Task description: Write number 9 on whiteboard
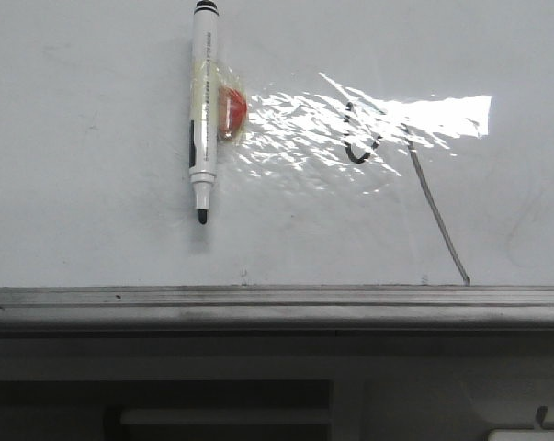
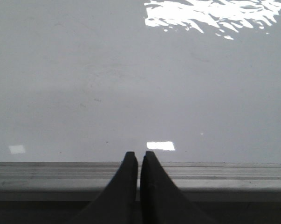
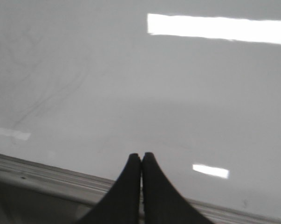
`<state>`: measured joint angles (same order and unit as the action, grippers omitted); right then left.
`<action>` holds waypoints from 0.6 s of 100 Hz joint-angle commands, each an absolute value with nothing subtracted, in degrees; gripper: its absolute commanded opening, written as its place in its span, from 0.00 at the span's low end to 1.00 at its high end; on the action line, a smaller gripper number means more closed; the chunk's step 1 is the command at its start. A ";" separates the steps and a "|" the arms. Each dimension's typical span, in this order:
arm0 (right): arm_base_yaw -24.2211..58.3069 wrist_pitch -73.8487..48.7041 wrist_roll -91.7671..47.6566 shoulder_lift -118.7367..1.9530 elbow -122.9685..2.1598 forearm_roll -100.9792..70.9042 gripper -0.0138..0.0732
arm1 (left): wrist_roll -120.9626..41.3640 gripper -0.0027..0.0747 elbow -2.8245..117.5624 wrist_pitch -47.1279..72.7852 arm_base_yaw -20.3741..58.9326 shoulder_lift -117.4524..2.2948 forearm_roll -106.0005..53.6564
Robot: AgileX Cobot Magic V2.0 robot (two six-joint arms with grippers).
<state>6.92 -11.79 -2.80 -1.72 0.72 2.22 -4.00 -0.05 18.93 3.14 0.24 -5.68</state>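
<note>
**A:** Pincers first: how do they stand?

**B:** The left pincer [image 2: 140, 158] has its tips pressed together with nothing between them, and the right pincer [image 3: 141, 159] is the same. Both hang over the near edge of the whiteboard [image 1: 93, 202], just above its grey edge rail [image 1: 258, 299], and neither shows in the front view. Each wrist looks out low and flat across the board, so I judge both arms drawn back.

**A:** And out on the surface?

**B:** A marker [image 1: 203, 101] lies on the board, just left of the glare patch [image 1: 368, 124], cap end away, bare tip toward the rail. Something orange-red [image 1: 231, 112] sits against its barrel under what looks like clear tape; I cannot tell what it is.

**A:** The number 9 [image 1: 401, 170]?

**B:** To the right: a small hooked curl within the glare and a long slanted stroke running down to the rail. The curl and the stroke do not clearly join.

**A:** How would the marker handle?

**B:** Light, stiff and smooth, I judge, likely to roll or slip. Take it across the barrel below the taped lump, clear of the wet tip. The board is slick, and fresh ink would smear under a touch.
</note>
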 commanded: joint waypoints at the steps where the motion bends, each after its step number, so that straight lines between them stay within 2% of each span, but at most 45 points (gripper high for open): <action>1: 3.41 -13.48 -2.43 1.87 2.24 3.03 0.09 | -3.35 0.01 -1.09 16.01 3.01 1.54 -5.75; 60: 2.04 -16.89 -2.43 1.53 2.24 3.74 0.09 | -3.35 0.01 -1.09 15.89 3.01 1.44 -5.75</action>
<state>2.39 -18.24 -2.46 0.46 0.72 2.57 -4.00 -0.05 18.93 3.14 0.24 -5.68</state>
